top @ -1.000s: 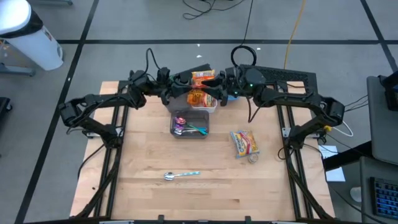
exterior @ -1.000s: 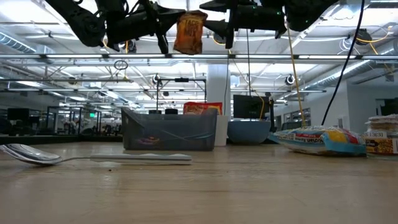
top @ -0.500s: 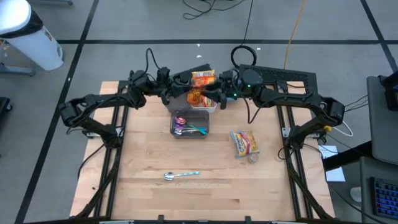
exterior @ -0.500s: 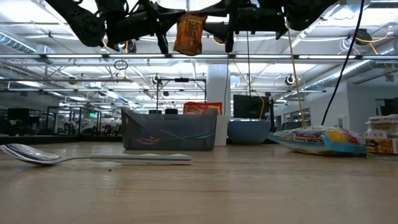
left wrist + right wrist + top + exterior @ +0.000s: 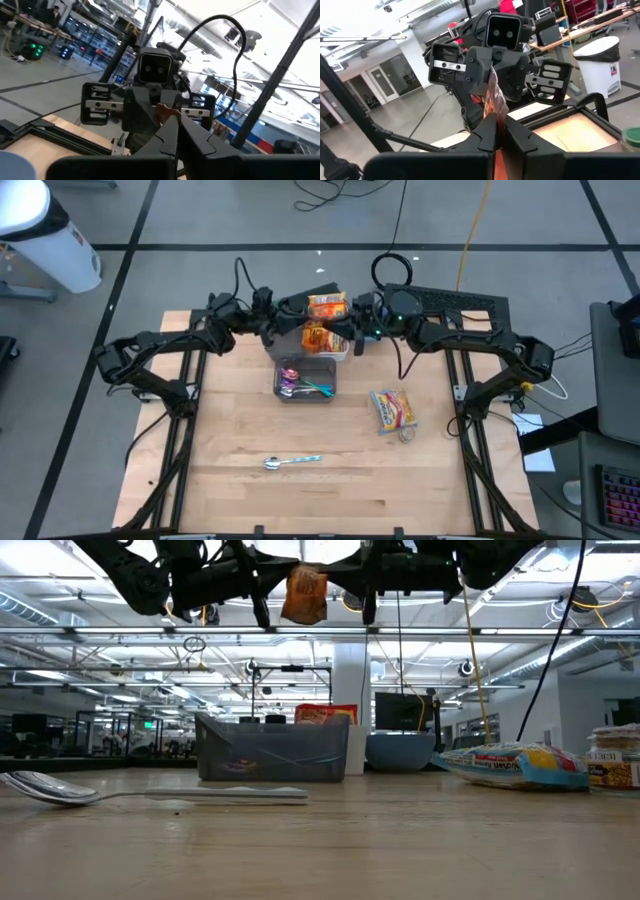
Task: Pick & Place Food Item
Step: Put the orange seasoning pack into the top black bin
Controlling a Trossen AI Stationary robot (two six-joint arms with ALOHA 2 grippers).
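Observation:
An orange snack packet (image 5: 315, 337) hangs high over the far middle of the table, between my two grippers; the low view shows the packet (image 5: 305, 595) crumpled and well above the table. My left gripper (image 5: 293, 332) is shut on its left side. My right gripper (image 5: 343, 336) is shut on its right side. The two grippers face each other, both about level. Below stands a clear bin (image 5: 305, 381) holding cutlery. My left gripper pinches the packet's left edge (image 5: 163, 112) between its two fingers, coming level from the table's left. The packet is lifted clear of everything below. My right gripper pinches the packet's right edge (image 5: 496, 102) between its two fingers, coming level from the table's right. The packet hangs bunched between the two holds.
A second orange packet (image 5: 327, 305) stands at the far edge, beside a white tray (image 5: 340, 355) under the grippers. A spoon (image 5: 291, 462) lies near the front. A yellow snack bag (image 5: 393, 409) and a small round thing (image 5: 408, 435) lie to the right.
My right gripper has shut on the packet's right side; its fingers stood apart a second ago. The packet, which hung from my left gripper, is now held between the two grippers. Neither arm has travelled.

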